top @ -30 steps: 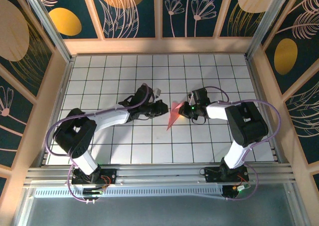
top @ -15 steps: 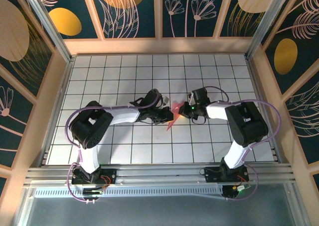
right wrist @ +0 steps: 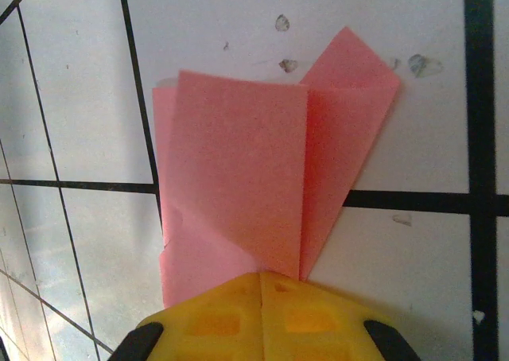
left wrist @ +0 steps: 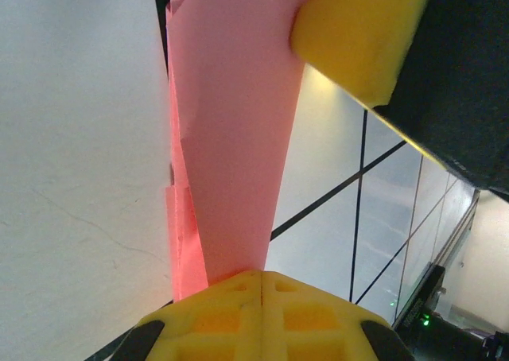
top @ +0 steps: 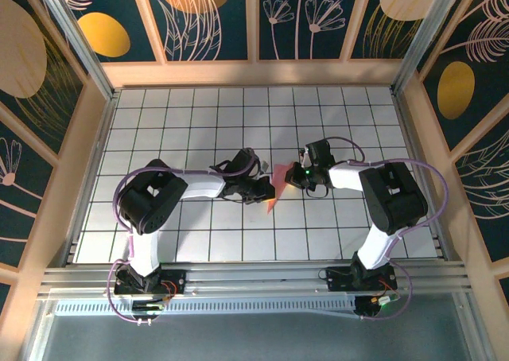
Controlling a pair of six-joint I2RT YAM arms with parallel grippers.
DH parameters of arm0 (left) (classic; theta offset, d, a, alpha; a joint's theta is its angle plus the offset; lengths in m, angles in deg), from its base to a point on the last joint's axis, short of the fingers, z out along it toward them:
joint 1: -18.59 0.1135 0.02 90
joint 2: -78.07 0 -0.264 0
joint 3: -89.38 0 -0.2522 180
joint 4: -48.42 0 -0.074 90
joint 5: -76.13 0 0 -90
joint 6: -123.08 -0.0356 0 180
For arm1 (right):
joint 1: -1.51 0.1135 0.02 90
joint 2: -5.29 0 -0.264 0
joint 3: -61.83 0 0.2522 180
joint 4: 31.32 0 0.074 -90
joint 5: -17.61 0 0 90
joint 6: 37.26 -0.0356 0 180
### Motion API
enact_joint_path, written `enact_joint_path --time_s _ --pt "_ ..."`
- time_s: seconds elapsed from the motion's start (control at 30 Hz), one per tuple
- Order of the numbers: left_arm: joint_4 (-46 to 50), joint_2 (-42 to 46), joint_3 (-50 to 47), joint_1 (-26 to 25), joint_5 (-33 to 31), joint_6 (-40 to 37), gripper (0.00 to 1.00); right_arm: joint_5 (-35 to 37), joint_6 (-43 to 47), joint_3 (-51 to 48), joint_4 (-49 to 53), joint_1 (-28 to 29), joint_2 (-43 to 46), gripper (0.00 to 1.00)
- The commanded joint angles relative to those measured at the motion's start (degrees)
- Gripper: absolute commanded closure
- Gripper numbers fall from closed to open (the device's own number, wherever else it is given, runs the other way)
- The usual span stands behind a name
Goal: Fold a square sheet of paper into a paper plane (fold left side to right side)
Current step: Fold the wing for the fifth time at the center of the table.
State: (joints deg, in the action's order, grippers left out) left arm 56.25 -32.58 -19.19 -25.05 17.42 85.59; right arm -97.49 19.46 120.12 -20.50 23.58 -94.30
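The paper plane (top: 280,173) is a slim folded piece of salmon-pink paper lying at the middle of the white grid table (top: 199,114), pointed end toward me. My left gripper (top: 268,191) reaches in from the left and covers its middle. In the left wrist view the yellow jaws (left wrist: 262,273) are pressed together with the narrow pink strip (left wrist: 231,138) running in at their tips. My right gripper (top: 291,176) meets the paper from the right. Its jaws (right wrist: 262,275) are shut too, and the layered pink flaps (right wrist: 238,178) fan out from their tips. A yellow right fingertip (left wrist: 358,35) touches the strip's far end.
Wooden walls (top: 254,73) with dark painted panels ring the tiled table. A metal rail (top: 254,277) runs along the near edge where both arm bases are bolted. Purple cables loop off both arms.
My left arm has lowered and its gripper has come onto the paper, closing the last bit. The right gripper and the paper's far end have stayed put.
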Motion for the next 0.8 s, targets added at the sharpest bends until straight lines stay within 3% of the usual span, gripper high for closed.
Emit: enact_joint_path --time_s 0.0,0.77 --pt "-0.2 -1.5 -1.1 -0.6 1.6 0.0 0.96 4.1 1.5 -0.9 6.7 0.1 -2.9 0.93" --pt "0.6 -0.3 -3.5 -0.7 -3.2 0.9 0.97 4.2 1.5 -0.5 7.0 0.3 -3.0 0.93"
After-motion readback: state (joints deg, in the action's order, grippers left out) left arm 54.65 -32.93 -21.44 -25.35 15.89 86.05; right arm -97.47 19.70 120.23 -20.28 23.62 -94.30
